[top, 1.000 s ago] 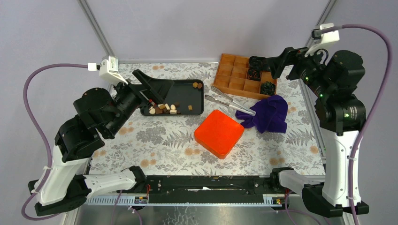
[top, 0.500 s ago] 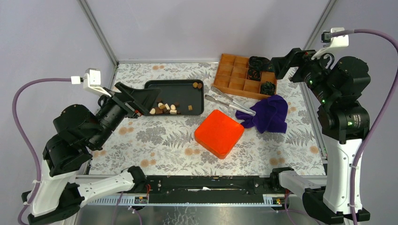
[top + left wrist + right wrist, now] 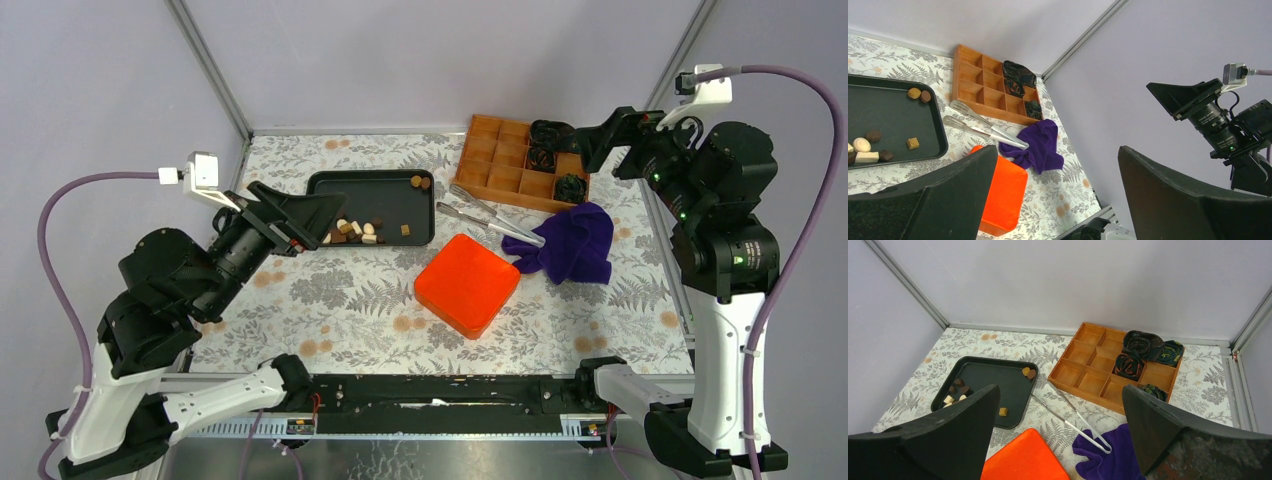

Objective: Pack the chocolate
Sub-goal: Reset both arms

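Observation:
The chocolate (image 3: pixel 355 230) is a cluster of small brown and cream pieces at the near left of a black tray (image 3: pixel 385 195); two more pieces (image 3: pixel 420 182) lie at its far right. The left wrist view shows the chocolate (image 3: pixel 868 145) low on the left, and the right wrist view shows the chocolate (image 3: pixel 955 392) too. My left gripper (image 3: pixel 318 215) hangs open above the tray's left end, holding nothing. My right gripper (image 3: pixel 600 135) is open, raised over the far right of a wooden compartment box (image 3: pixel 500 165). Both grippers' fingers frame the wrist views, left gripper (image 3: pixel 1056 150), right gripper (image 3: pixel 1060 389).
Black-and-green bundles (image 3: pixel 548 145) fill a few right-hand cells of the box. Metal tongs (image 3: pixel 490 215) lie between tray and box, their end on a purple cloth (image 3: pixel 578 242). An orange square lid (image 3: pixel 467 283) sits mid-table. Frame posts stand at the back corners.
My left gripper has barely moved and stays over the tray's left end. The right arm has also barely moved. Both stay open.

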{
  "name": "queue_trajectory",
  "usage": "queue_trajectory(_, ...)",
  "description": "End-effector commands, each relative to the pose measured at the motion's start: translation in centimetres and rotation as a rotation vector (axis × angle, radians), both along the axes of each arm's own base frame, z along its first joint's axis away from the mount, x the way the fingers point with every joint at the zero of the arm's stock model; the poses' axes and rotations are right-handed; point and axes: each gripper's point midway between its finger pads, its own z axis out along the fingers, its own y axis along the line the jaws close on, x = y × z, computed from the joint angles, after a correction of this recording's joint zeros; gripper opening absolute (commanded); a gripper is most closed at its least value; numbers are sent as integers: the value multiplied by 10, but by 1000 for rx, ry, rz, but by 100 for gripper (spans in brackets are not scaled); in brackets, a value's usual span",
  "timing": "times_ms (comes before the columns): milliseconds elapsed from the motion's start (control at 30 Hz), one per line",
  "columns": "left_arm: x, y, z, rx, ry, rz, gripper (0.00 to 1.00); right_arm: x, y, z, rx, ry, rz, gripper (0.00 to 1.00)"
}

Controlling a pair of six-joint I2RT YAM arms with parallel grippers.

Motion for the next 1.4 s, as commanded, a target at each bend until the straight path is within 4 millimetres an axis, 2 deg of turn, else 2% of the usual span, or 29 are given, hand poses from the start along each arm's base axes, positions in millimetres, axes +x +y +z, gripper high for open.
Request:
queue_trajectory(0,-2,-3,15,-63,-35,-21,99,-1,-5,16,16,-63,-26,100)
queue_trajectory(1367,-5,-2,10,-59,-25,-26,99,4,-1,9,20,-46,-10,100)
